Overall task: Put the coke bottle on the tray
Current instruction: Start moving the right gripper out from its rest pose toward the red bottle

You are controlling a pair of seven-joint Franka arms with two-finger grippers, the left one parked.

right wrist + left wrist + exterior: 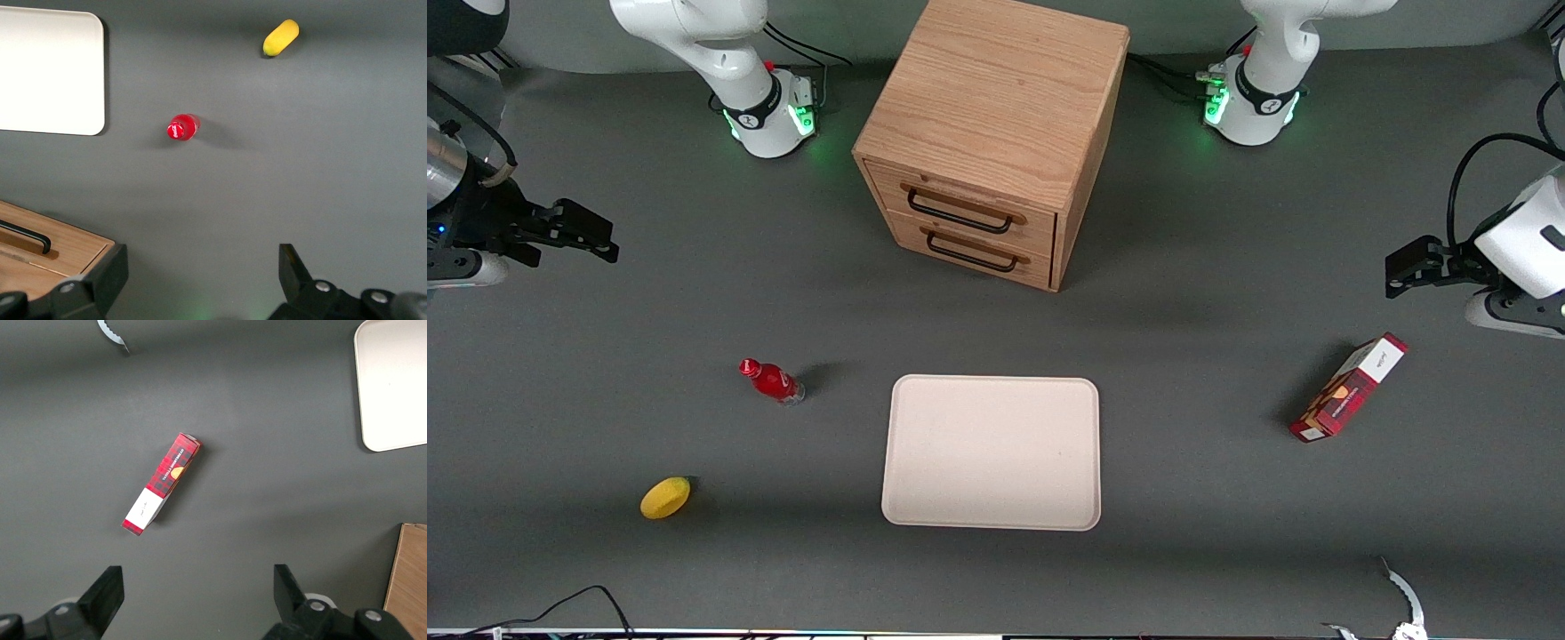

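Coke bottle [773,381] upright — well apart from claw [596,236]

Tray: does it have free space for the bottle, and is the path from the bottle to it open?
The tray holds nothing, so any spot on it is free. The bare table strip between the coke bottle and the tray's edge is open. The lemon lies nearer the camera; the cabinet stands farther. The gripper, open, is at the working arm's end.

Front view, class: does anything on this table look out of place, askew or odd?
Nothing is spilled or broken. The red carton lies askew toward the parked arm's end, and the wooden cabinet sits at an angle to the tray. The coke bottle stands upright. The gripper hangs open, away from it.
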